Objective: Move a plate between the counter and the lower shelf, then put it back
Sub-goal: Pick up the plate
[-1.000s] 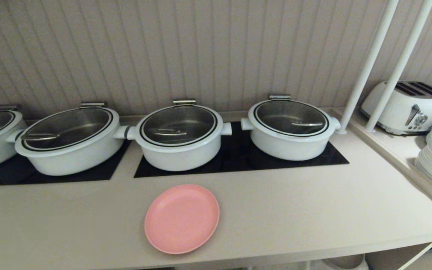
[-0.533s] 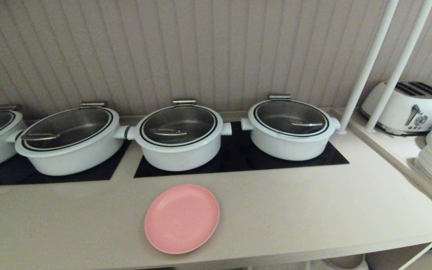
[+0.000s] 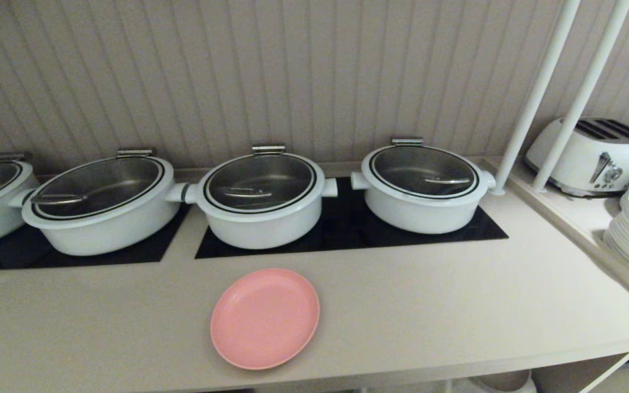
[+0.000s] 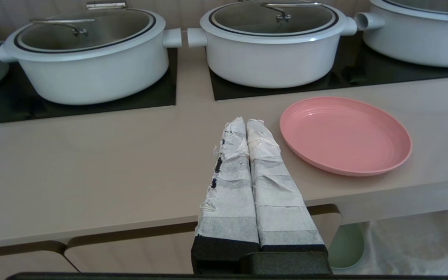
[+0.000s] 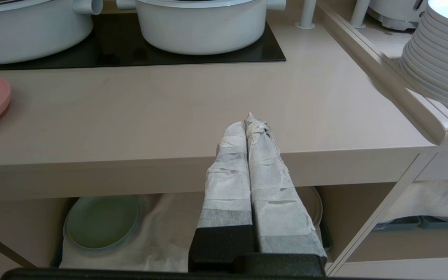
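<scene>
The left gripper (image 4: 246,121) sits in the lower centre of the left wrist view, its two tape-wrapped fingers (image 4: 231,175) pressed together and holding nothing, tips above the front part of the beige table (image 4: 91,155). The right gripper (image 5: 252,121) shows the same way in the right wrist view: wrapped fingers (image 5: 228,182) closed against each other, empty, in front of the table's thick front edge. Neither gripper touches the plate (image 3: 265,317). The plate is small, round and matte pink, with a shallow raised rim; it lies flat near the table's front edge, in the lower centre of the head view. Behind it, white lidded pots (image 3: 260,196) stand on black hob panels (image 3: 347,229). Below the table, the lower shelf (image 5: 161,237) is lined with white cloth and holds a green plate (image 5: 101,221).
</scene>
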### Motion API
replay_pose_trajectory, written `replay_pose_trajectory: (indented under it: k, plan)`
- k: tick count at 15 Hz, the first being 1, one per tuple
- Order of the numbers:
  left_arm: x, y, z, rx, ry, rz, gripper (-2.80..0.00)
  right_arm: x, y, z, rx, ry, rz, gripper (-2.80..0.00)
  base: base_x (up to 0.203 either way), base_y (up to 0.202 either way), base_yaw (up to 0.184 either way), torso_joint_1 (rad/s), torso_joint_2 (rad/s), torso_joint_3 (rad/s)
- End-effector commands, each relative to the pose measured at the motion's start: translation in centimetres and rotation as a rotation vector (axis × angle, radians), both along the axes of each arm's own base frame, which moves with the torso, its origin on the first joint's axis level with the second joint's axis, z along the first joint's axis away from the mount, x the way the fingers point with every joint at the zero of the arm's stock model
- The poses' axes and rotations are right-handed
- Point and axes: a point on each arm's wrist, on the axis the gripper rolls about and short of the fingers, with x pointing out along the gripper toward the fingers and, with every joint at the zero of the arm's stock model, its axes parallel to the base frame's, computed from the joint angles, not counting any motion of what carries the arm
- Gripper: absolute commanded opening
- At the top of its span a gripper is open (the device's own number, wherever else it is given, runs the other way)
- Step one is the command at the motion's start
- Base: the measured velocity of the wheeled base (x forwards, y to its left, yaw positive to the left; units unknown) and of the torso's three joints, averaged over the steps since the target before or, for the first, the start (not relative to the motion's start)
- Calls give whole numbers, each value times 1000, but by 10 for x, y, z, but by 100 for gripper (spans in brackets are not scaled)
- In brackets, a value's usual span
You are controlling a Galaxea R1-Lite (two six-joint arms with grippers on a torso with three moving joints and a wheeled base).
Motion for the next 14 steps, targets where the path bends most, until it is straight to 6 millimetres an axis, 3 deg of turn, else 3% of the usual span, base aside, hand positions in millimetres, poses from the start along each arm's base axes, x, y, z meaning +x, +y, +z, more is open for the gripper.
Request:
replay_pose_trajectory:
  k: [1, 4, 7, 14]
  plan:
    - [0, 0, 0, -3, 1, 1, -280, 0, 0, 0, 0, 1, 1, -280, 0, 0, 0, 0, 0, 0]
    - [-2, 0, 0, -22, 37, -1, -280, 0, 0, 0, 0, 1, 1, -280, 0, 0, 0, 0, 0, 0]
    - [3, 1, -14, 26, 67, 49, -280, 0, 0, 0, 0, 1, 1, -280, 0, 0, 0, 0, 0, 0]
    - [3, 1, -14, 20, 67, 60, -280, 0, 0, 0, 0, 1, 1, -280, 0, 0, 0, 0, 0, 0]
